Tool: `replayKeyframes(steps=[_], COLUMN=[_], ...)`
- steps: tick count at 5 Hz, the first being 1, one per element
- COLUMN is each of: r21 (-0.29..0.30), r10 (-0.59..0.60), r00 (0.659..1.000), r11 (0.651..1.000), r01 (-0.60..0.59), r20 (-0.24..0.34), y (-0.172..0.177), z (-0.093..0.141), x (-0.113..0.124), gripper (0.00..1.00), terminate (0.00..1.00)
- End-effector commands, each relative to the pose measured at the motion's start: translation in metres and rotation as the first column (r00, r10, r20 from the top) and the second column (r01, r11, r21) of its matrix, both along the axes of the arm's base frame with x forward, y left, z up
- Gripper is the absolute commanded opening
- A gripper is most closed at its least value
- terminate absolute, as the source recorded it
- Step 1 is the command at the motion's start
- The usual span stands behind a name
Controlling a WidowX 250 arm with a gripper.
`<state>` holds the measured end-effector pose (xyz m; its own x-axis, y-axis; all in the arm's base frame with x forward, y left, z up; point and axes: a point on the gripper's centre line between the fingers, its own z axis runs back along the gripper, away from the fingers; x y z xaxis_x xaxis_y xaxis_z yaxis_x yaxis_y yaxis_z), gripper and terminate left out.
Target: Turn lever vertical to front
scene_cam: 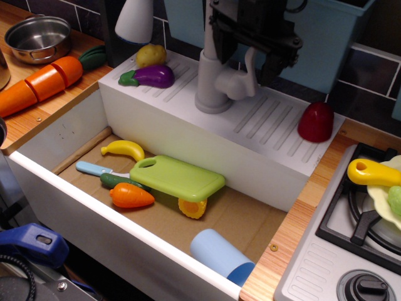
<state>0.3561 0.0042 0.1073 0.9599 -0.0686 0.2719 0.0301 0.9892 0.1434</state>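
A toy kitchen: a white sink [56, 135] set in a wooden counter [313, 188], a grey tap [213, 81] on the ribbed drainer, a stove [351, 251] with black knob [365, 287], dark wall tiles [369, 72]. Plastic food lies about: banana [123, 149], carrot [130, 195], aubergine [150, 76], beside a steel pot [37, 37].

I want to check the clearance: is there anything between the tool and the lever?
Nothing lies between them in the observation.image view. The tool hangs just above the lever, its jaws apart and on either side of the tab's upper tip.
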Motion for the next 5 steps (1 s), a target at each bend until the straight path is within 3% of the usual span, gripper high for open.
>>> replayKeyframes(steps=[1,2,3,5], r21=[0.009,0.005,-0.001,-0.031], r10=[-0.026,-0.024,-0.002,0.013], r00=[0.998,0.997,0.997,0.997], r11=[1.000,1.000,1.000,0.999], r01=[0.025,0.023,0.002,-0.011], r20=[0.054,0.067,0.074,0.071], y=[0.006,0.005,0.003,0.005], z=[0.022,0.019,0.013,0.008], x=[0.022,0.025,0.023,0.021], gripper=[1.00,1.00,0.00,0.00], terminate=[0.00,0.00,0.00,0.00])
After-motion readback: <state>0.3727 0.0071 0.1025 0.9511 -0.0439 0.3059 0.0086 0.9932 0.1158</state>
